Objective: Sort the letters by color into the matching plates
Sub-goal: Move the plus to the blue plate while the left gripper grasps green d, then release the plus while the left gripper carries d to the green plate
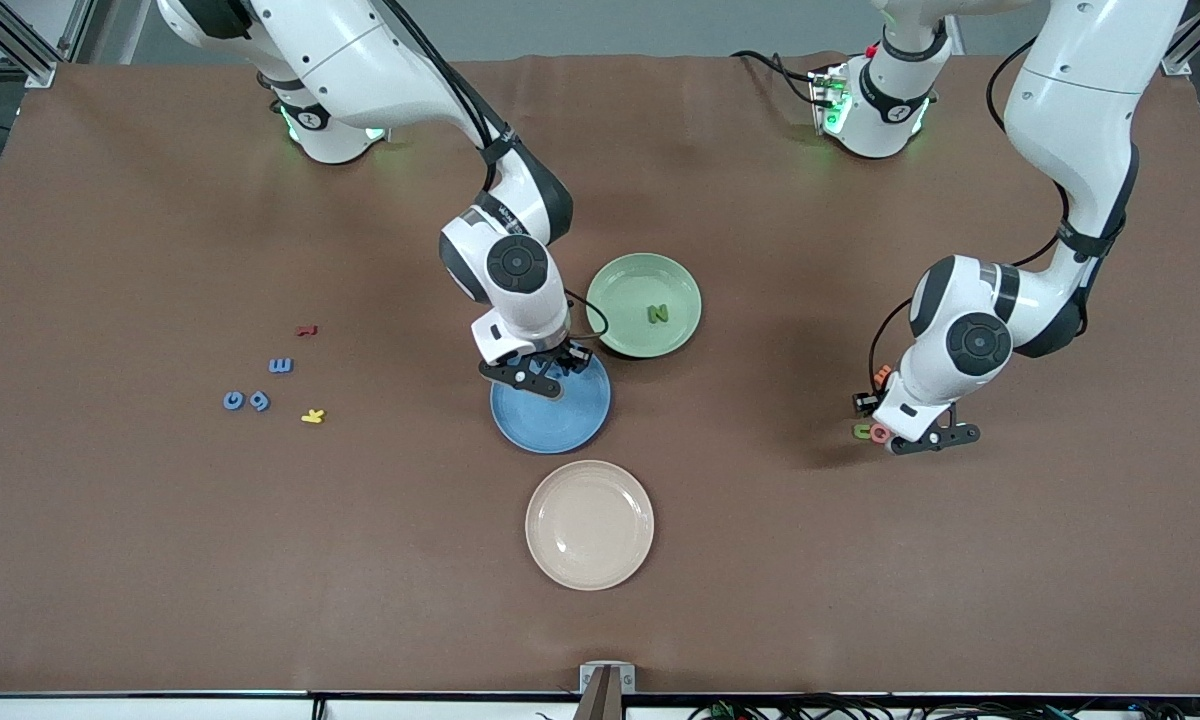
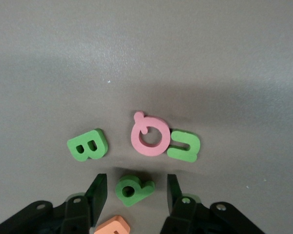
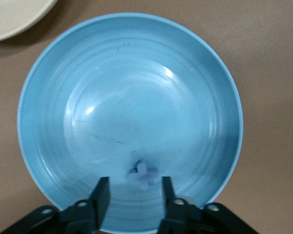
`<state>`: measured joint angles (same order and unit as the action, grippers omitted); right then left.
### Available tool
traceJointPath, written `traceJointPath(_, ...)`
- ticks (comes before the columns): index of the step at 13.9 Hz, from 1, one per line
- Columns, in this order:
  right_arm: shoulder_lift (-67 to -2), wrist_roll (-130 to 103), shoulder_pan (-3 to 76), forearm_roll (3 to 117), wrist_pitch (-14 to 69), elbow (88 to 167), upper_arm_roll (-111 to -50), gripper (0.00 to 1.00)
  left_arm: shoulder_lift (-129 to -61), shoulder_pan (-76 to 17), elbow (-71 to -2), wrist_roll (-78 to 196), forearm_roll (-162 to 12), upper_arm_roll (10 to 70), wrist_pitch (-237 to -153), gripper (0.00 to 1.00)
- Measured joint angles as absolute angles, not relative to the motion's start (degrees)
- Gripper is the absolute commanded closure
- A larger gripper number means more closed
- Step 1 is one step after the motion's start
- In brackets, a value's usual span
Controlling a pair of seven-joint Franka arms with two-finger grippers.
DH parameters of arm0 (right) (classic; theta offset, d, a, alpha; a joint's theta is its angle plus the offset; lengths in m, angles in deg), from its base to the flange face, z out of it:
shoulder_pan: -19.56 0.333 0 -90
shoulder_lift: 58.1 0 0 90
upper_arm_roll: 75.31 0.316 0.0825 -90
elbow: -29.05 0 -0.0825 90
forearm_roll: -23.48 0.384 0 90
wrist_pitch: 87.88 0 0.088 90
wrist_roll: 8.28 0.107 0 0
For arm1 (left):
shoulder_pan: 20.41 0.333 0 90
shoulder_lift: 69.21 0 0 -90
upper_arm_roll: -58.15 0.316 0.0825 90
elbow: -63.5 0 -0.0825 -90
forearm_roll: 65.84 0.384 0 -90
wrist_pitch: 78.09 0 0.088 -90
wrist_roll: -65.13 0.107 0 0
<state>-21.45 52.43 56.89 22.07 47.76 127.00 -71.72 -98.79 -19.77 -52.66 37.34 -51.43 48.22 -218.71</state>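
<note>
My right gripper [image 1: 545, 372] [image 3: 134, 181] hangs open just over the blue plate [image 1: 560, 415] [image 3: 132, 87]. A blue plus [image 3: 143, 173] lies in that plate, free of the fingers. The green plate [image 1: 625, 290] holds a green N [image 1: 657, 314]. My left gripper [image 1: 925, 437] [image 2: 136, 181] is low at the left arm's end of the table, open, its fingers either side of a green P [image 2: 133, 189] without touching it. Green B [image 2: 88, 145] and green U [image 2: 184, 145] lie beside it. Blue E [image 1: 280, 366], G [image 1: 233, 401] and 9 [image 1: 259, 401] lie toward the right arm's end.
A cream plate [image 1: 589, 524] sits nearer the front camera than the blue plate. A pink letter [image 2: 149, 136] touches the green U, and an orange letter [image 2: 112, 226] lies by the P. Red [image 1: 306, 330] and yellow [image 1: 312, 416] letters lie among the blue ones.
</note>
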Motion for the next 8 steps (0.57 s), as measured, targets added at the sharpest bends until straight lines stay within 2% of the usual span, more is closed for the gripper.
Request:
traceJointPath(2, -21.73, 52.36, 56.89, 22.02, 45.78, 126.26, -71.76, 0.0, -99.12, -19.76, -52.73, 37.78, -51.43, 48.22, -218.71, 0.45)
traceJointPath(5, -25.3, 49.98, 56.2, 21.95, 35.58, 124.18, -72.79, 0.0, -99.69, -19.74, -52.73, 38.07, -51.43, 48.22, -218.75, 0.48)
traceJointPath(7, -29.81, 44.15, 53.15, 21.94, 28.05, 124.02, -73.4, 0.0, -99.73, -19.75, -52.72, 38.09, -51.43, 48.2, -218.78, 0.57)
traceJointPath(8, -31.97, 40.55, 50.7, 21.94, 25.2, 124.16, -73.51, 0.0, -99.72, -19.74, -52.69, 38.09, -51.43, 48.14, -218.86, 0.66)
